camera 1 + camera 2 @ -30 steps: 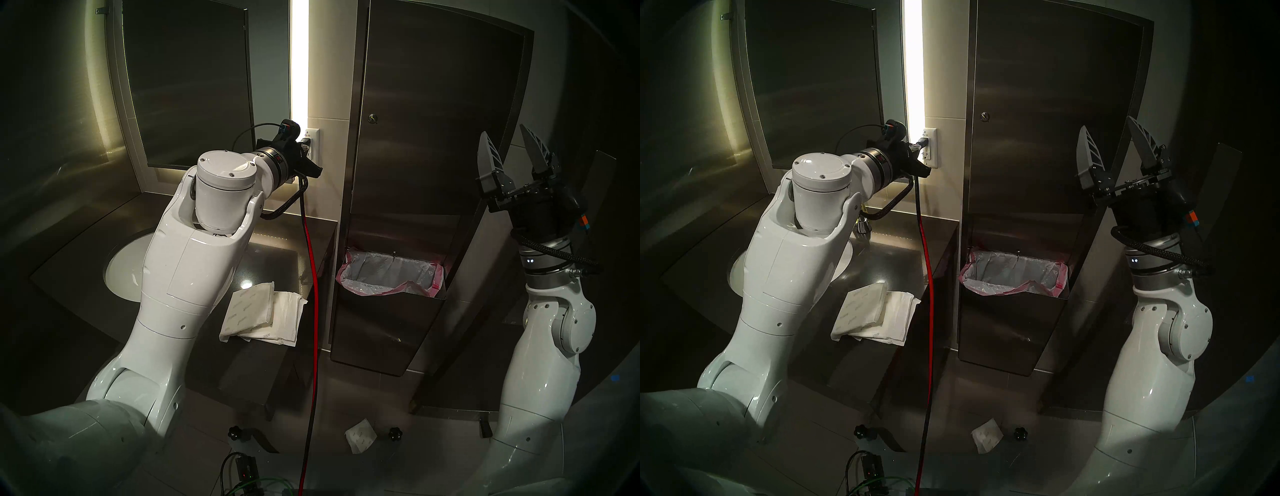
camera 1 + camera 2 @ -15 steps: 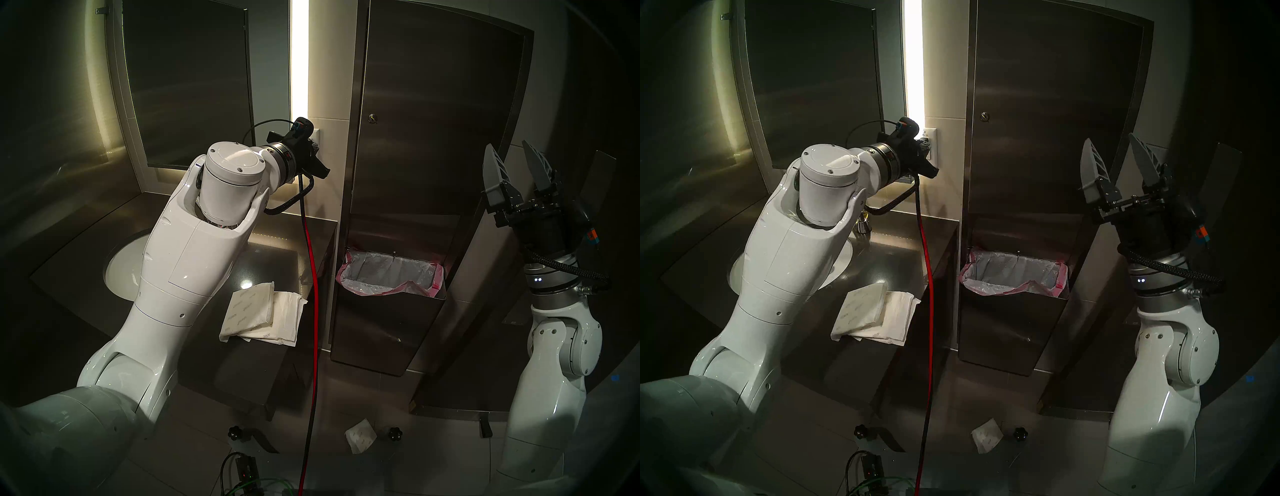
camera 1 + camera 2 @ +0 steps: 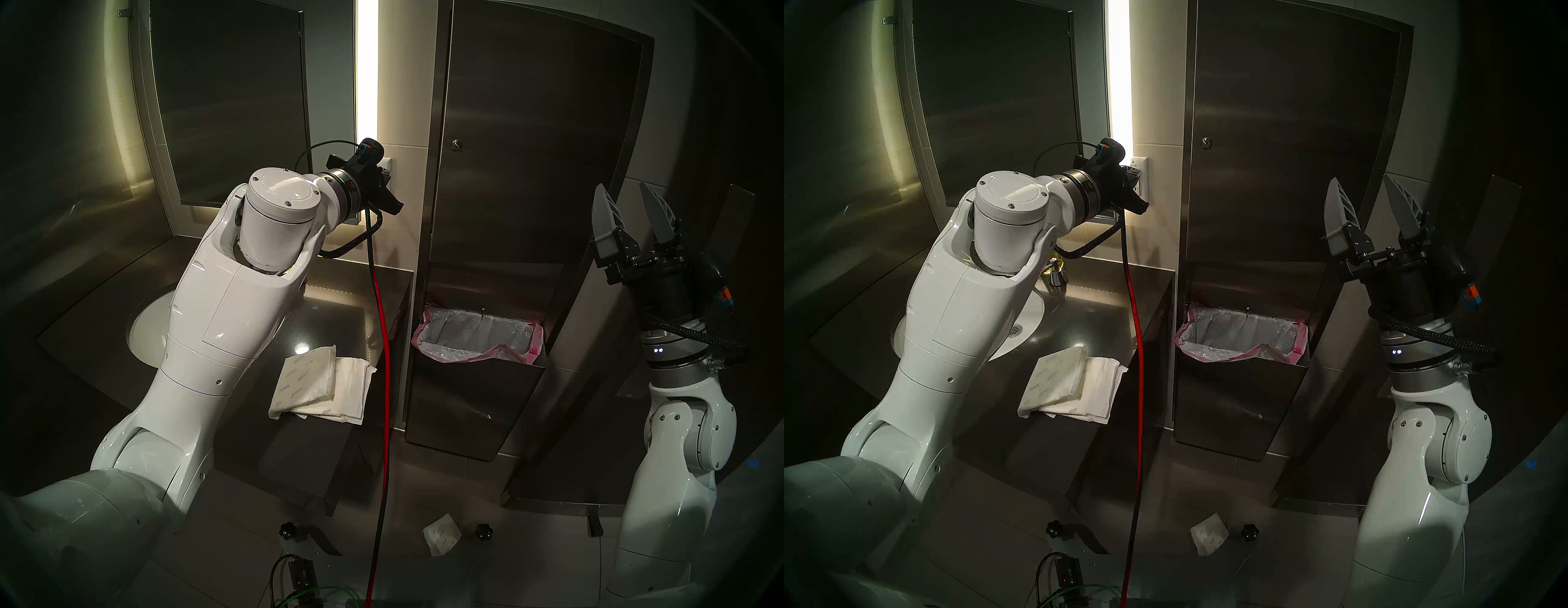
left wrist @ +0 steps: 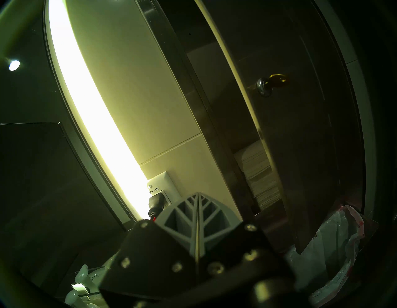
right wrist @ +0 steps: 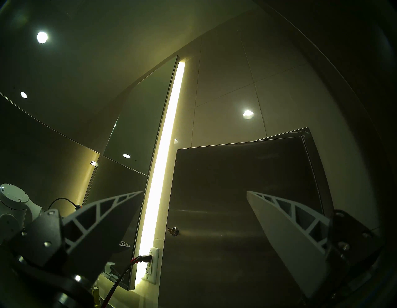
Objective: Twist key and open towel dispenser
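The key (image 4: 277,79), brass with a ring head, sits in the small round lock (image 4: 262,85) near the left edge of the towel dispenser (image 3: 530,170) door. In the left wrist view that door stands ajar, its left edge off the cabinet, with a stack of white towels (image 4: 260,174) showing in the gap. We judge the twist done and the step in hand to be swinging the door wide. Our left gripper (image 4: 197,199) has its fingers pressed together with nothing between them, hovering beside the wall outlet (image 4: 163,189), left of the door edge and apart from it. Our right gripper (image 3: 628,208) stands spread and empty, well right of the dispenser, pointing upward. To do this well, we would slip the closed left fingertips behind the free door edge below the lock and sweep outward along the hinge arc, keeping clear of the key and of the red cable (image 3: 382,339). The waste bin (image 3: 475,382) with its pink-edged liner hangs below; folded towels (image 3: 322,384) lie at the counter's front right corner.
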{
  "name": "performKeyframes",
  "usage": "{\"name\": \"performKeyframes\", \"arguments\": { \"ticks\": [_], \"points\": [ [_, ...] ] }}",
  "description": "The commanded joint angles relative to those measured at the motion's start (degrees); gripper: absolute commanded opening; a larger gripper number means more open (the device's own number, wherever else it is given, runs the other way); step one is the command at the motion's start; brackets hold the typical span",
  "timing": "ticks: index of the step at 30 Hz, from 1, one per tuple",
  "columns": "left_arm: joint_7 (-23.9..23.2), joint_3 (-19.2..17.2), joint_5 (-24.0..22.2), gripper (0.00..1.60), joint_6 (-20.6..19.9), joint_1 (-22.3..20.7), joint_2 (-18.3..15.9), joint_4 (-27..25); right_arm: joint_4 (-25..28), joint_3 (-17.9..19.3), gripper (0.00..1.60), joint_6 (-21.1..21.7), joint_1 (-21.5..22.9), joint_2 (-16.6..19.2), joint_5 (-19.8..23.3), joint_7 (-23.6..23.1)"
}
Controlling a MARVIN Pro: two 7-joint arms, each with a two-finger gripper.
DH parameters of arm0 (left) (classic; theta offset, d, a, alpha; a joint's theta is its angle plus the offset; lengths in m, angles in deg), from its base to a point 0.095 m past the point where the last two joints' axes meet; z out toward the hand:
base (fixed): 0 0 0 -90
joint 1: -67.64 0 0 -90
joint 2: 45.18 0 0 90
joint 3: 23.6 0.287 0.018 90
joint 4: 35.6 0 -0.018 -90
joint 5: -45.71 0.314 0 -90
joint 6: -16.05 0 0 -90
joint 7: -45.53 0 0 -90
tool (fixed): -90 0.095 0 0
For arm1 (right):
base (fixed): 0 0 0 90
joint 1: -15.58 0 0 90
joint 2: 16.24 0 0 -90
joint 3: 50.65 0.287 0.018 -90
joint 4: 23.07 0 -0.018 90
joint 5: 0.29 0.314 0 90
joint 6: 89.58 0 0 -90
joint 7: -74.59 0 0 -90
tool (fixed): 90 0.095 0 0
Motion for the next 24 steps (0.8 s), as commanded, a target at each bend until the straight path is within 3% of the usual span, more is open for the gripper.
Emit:
{"name": "performKeyframes", "arguments": {
  "ticks": [1, 11, 24],
  "points": [
    [0.28, -0.48, 0.08, 0.00, 0.49, -1.38, 0.51, -0.23, 0.87, 0.08, 1.60, -0.39, 0.29, 0.28, -0.20, -0.08],
    [-0.05, -0.28, 0.78, 0.00, 0.47, -1.75, 0.50, 0.15, 0.88, 0.01, 1.60, -0.49, 0.21, 0.40, -0.16, 0.06],
    [-2.86, 1.46, 2.21, 0.00, 3.68, -7.75, 0.86, 8.48, 0.84, -0.12, 1.60, -0.67, 0.08, 0.66, -0.04, 0.29]
  ]
}}
